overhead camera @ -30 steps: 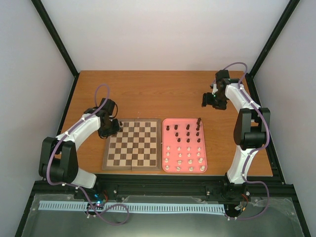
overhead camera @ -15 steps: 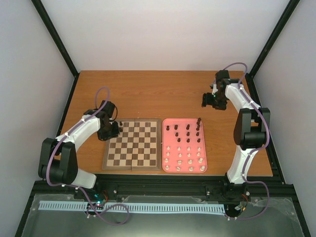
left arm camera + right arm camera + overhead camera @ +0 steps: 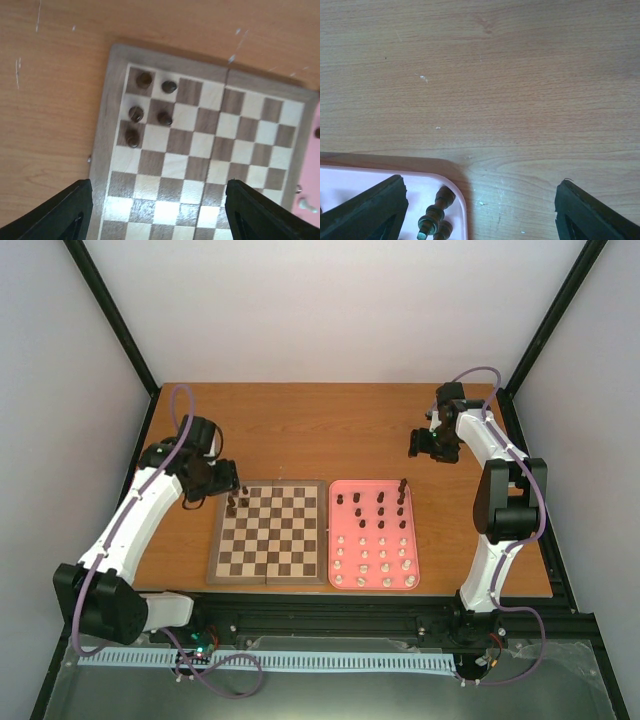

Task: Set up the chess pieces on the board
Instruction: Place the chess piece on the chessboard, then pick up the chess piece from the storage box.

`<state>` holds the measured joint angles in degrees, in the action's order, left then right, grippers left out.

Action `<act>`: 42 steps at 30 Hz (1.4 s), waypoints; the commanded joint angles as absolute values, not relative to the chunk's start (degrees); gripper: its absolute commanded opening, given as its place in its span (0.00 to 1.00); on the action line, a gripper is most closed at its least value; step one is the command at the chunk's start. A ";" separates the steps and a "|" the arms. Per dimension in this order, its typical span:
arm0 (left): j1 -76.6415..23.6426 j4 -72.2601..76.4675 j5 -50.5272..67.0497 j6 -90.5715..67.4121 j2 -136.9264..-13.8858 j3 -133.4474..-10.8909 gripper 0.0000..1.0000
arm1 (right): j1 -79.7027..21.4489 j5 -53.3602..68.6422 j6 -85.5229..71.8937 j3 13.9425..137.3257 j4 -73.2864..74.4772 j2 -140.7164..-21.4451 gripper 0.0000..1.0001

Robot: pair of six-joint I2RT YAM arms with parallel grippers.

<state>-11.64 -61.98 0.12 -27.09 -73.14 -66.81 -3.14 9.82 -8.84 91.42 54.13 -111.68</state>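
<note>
Left gripper (image 3: 224,483) is spread wide, nothing btwn its fingers (image 3: 65,210). It hangs over the far left corner of the board (image 3: 280,540), clear of the pcs there. Directly under it, per the left wrist view, five dark brown chess pieces (image 3: 135,113) sit on that corner's squares: two side by side in the far row, two in the next row, and one in the third row on the edge column. Each is on its own square, none touching, and all look upright.

The board lies on the counter (image 3: 300,430) toward the near edge, left of centre, fold seam running far to near. A pink tray (image 3: 331,530) sits just beside the board's right edge; can't tell if they touch. The tray holds the other pcs spaced in a grid, w/ dark ones in the far rows and cream-white ones in the near rows. A taller dark piece (image 3: 402,485) is at the tray's far right corner.

Right gripper (image 3: 425,445) is also spread wide, w/ nothing btwn its fingers (image 3: 370,210). It hovers over bare counter beyond the tray's far right corner, well apart from the board. The right wrist view shows that rounded tray corner at lower left, w/ the dark piece just inside the rim.
</note>
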 commanded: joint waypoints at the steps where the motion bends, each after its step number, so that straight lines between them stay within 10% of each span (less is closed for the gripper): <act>1: -13.32 -64.32 3.02 -27.07 -74.84 -72.33 0.82 | -2.72 8.85 -8.87 91.55 53.82 -109.95 0.80; 17: -36.83 -61.88 -1.51 -26.92 -101.77 -101.03 0.81 | -2.90 8.48 -10.34 95.53 55.74 -109.72 0.79; 42: -34.47 -62.23 -4.64 -25.52 -92.50 -89.48 0.96 | -10.89 8.86 -8.52 84.96 56.24 -108.67 0.74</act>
<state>-36.75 -61.78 -3.73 -26.70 -95.85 -90.06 -10.00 9.47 -8.82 84.18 56.07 -106.76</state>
